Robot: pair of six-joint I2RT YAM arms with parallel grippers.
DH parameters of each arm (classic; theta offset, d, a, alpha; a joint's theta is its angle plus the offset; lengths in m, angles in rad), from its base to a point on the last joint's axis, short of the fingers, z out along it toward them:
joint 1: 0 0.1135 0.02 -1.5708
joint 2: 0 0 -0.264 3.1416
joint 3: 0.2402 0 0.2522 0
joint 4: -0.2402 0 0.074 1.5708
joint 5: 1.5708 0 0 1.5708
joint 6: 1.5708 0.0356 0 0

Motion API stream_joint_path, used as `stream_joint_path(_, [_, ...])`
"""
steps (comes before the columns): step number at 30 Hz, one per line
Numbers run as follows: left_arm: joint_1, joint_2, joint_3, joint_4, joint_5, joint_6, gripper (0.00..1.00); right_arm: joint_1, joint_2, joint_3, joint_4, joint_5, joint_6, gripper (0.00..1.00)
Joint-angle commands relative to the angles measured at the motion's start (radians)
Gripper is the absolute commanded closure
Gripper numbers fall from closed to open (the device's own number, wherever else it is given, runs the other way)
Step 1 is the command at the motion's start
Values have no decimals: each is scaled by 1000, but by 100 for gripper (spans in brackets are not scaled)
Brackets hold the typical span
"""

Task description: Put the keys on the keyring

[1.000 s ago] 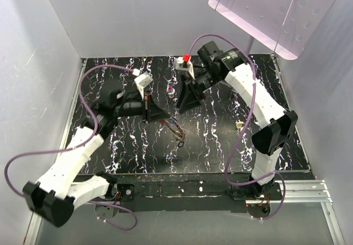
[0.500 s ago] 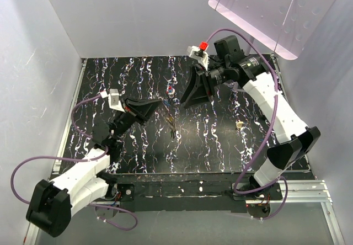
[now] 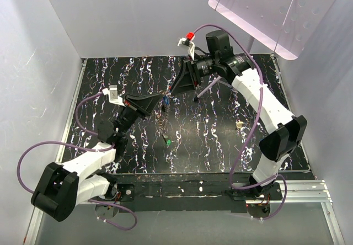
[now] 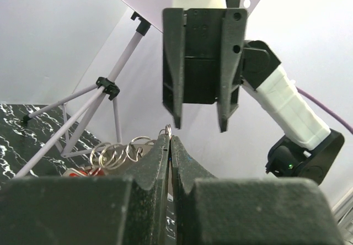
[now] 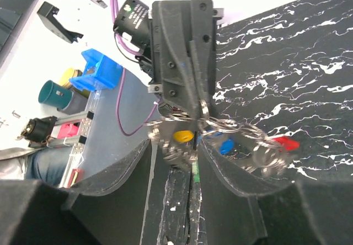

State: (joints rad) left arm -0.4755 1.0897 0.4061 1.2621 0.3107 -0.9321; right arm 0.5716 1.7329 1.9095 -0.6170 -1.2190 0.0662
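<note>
My left gripper is shut on a thin metal keyring and holds it above the table. A bunch of keys and linked rings hangs from it, a green-capped key lowest. In the right wrist view the keys show with yellow, blue and red caps. My right gripper is open, facing the left gripper tip to tip, its fingers on either side of the hanging bunch without touching it. It also shows open in the left wrist view.
A small beige lump lies on the black marbled table at the right. A white perforated board on a tripod stands at the back right. White walls enclose the table.
My left gripper has lifted the ring and keys a little higher and toward the back. My right gripper has moved up and toward the back and now faces it closely.
</note>
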Motion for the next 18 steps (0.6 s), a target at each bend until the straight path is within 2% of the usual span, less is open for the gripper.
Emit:
stream_joint_path(1, [-5, -10, 53, 252, -10, -46, 100, 4, -2, 23, 92, 13, 79, 53])
stream_joint_path(9, [-6, 35, 97, 280, 34, -112, 100, 2, -35, -26, 137, 19, 136, 55])
stream_joint_path(14, [-6, 26, 108, 278, 42, -116, 100, 2, -35, -36, 160, 7, 164, 61])
stream_joint_path(18, [-6, 24, 109, 278, 45, -114, 100, -1, -44, -43, 143, 30, 146, 60])
